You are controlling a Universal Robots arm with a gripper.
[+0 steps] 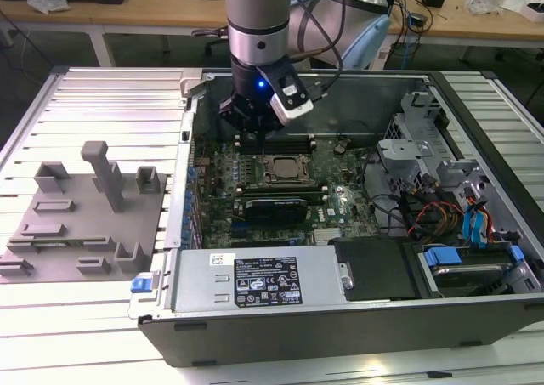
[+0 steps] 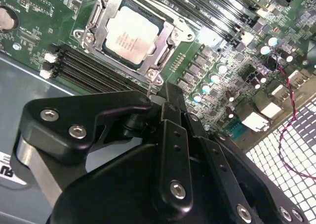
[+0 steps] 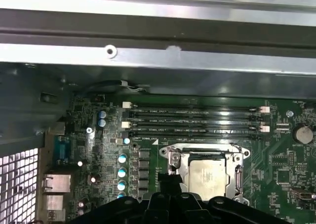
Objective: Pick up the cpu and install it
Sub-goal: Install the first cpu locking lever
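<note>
Cpu [image 2: 131, 34] sits in mobo socket [image 2: 168, 41], gripper [image 1: 255, 117] hovers above, fingers shut on nothing; risk: bumping socket frame shifts chip.

Nothing here I can read. White label [image 1: 263, 281] on the grey power supply cover [image 1: 195, 276], well apart from the cpu [image 1: 283, 169]: print too small. Faint lettering on the cpu's top, illegible in both wrist views.
</note>
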